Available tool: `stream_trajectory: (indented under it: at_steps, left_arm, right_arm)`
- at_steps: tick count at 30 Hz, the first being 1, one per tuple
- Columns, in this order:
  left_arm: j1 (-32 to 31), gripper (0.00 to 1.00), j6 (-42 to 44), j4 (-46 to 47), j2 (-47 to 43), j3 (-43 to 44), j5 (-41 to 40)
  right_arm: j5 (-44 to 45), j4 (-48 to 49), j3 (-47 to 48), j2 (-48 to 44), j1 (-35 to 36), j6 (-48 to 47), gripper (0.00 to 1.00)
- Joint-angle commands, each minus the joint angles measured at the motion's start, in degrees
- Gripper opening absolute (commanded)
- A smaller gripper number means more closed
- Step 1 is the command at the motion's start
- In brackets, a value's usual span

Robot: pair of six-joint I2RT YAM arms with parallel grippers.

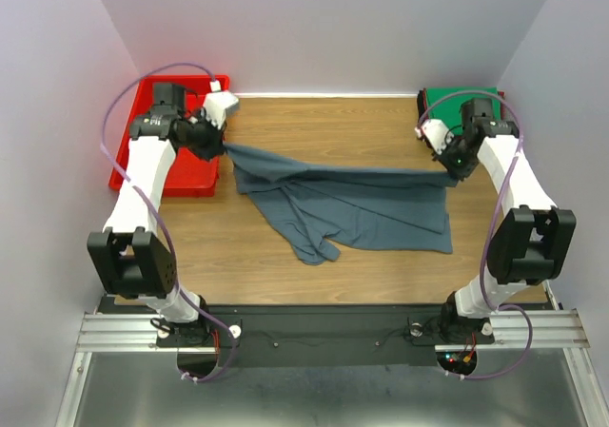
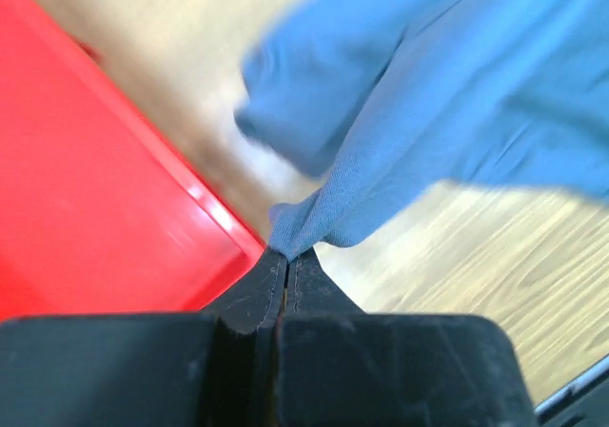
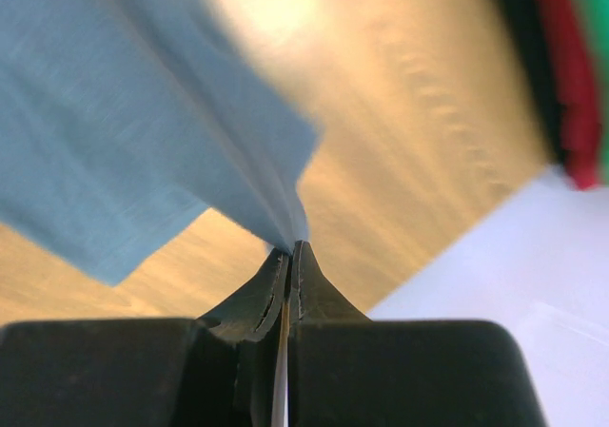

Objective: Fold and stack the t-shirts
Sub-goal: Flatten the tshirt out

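Wooden table [image 1: 238, 256] between pale lilac walls [image 1: 362, 28]

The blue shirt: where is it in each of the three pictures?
Top external: the blue-grey t-shirt stretches across the middle of the table, between the two arms.
Left wrist: upper right, one corner pinched in the left fingers.
Right wrist: upper left, one corner pinched in the right fingers.
Shared landmark: the wooden table shows under it in all three.

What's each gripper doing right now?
Left gripper: closed, holding an edge of the blue-grey t-shirt.
Right gripper: closed, holding the same t-shirt.
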Motion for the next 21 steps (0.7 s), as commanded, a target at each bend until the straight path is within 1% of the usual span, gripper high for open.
stream_trajectory:
  at_steps: [1, 4, 5, 6, 7, 8, 11, 13, 17, 21]
  left_arm:
    - [0.03, 0.0, -7.34, 1.28, -3.53, 6.76, 5.61]
    - [0.03, 0.0, -12.97, 5.76, -4.42, 10.37, 5.18]
    - [0.03, 0.0, -14.21, 6.56, -4.59, 13.26, 4.74]
    - [0.03, 0.0, -15.27, 8.13, -4.85, 14.59, 4.21]
    - [0.03, 0.0, -17.19, 9.1, -4.94, 15.91, 3.77]
    - [0.03, 0.0, -17.91, 10.42, -5.12, 18.27, 2.72]
    - [0.03, 0.0, -20.28, 12.97, -5.99, 21.53, -0.08]
    - [0.03, 0.0, -21.08, 15.43, -7.39, 22.33, -2.11]
    - [0.03, 0.0, -21.96, 18.86, -10.47, 22.43, -5.01]
    - [0.03, 0.0, -22.66, 21.41, -14.86, 22.78, -7.12]
  right_arm:
    - [-1.51, 0.83, 8.55, -0.45, -1.48, 3.62, 0.01]
    - [-1.78, 0.92, 16.73, 1.83, -2.36, 5.21, 0.01]
    - [-1.78, 0.92, 18.57, 2.19, -2.36, 5.82, 0.0]
    - [-1.78, 0.92, 22.51, 2.63, -2.36, 6.18, 0.01]
    - [-1.78, 0.92, 24.2, 2.98, -2.36, 6.53, 0.01]
    - [-1.78, 0.92, 26.04, 3.51, -2.36, 7.05, 0.01]
    - [-0.99, 1.0, 31.94, 3.77, -2.44, 7.67, 0.01]
    - [-0.9, 1.35, 35.97, 3.69, -2.36, 8.55, 0.01]
    - [-1.43, 1.88, 40.55, 2.37, -2.36, 9.78, 0.01]
    - [-0.64, 2.5, 42.49, -0.61, -2.36, 9.96, 0.0]
